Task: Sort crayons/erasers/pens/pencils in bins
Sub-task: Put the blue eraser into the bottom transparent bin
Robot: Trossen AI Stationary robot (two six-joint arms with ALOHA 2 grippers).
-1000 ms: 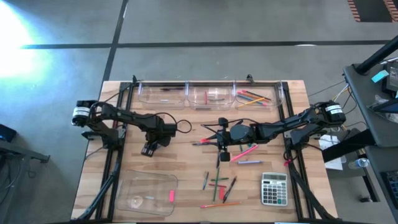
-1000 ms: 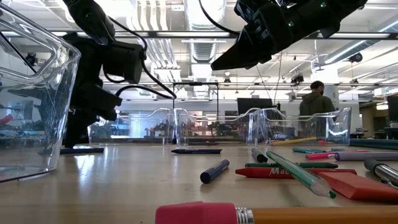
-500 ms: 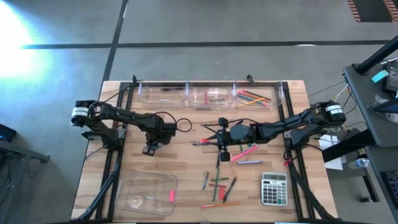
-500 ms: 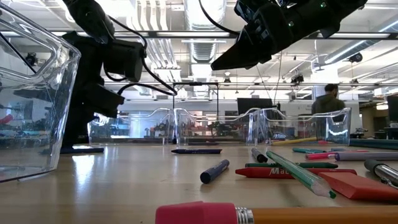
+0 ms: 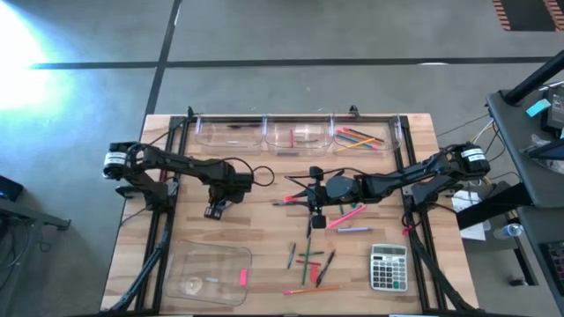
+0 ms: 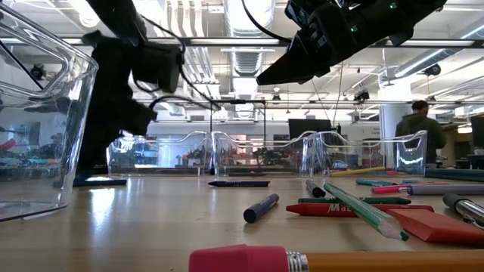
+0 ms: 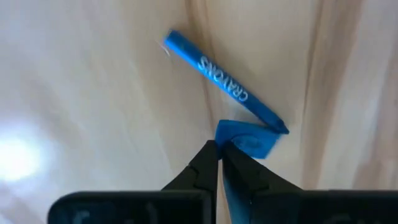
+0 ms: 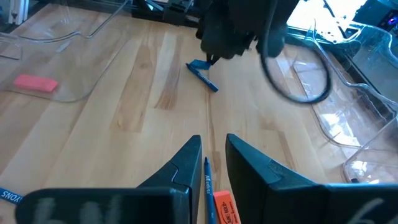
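Near the table's left edge, left gripper [image 7: 219,149] jaws shut at the edge of blue eraser [image 7: 249,138], touching blue crayon [image 7: 221,84].

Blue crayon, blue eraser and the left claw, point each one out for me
blue crayon [image 7: 222,85], left wrist view, middle of its printed wrapper.
blue eraser [image 7: 252,140], left wrist view, its flat top face.
left claw [image 7: 219,151], left wrist view, between its closed fingertips at the eraser's edge.
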